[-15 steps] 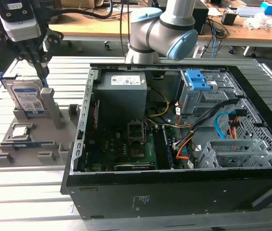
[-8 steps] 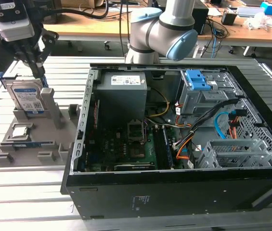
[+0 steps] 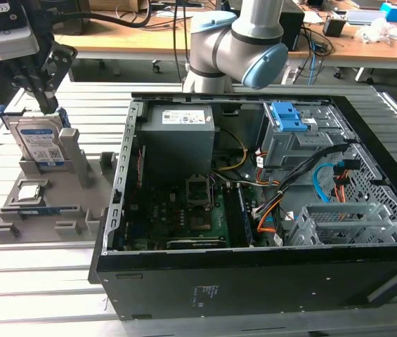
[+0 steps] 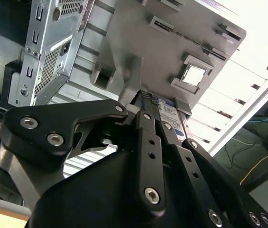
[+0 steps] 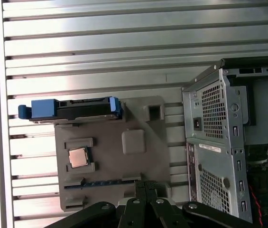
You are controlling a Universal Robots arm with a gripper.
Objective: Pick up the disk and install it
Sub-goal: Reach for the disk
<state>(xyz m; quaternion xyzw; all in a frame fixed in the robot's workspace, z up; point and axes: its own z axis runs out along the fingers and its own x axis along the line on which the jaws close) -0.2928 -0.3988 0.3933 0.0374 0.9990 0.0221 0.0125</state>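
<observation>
Jaws closed on nothing, the gripper (image 3: pixel 46 107) hangs just over the disk (image 3: pixel 40 144). The disk stands on edge in a grey holder (image 3: pixel 79 203) — at the exterior view's left of the open computer case (image 3: pixel 254 288).

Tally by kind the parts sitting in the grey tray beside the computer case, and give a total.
Disk: 1
Processor chip: 1
Thin dark strip set on edge in a slot, likely a memory stick: 1
Total: 3
</observation>
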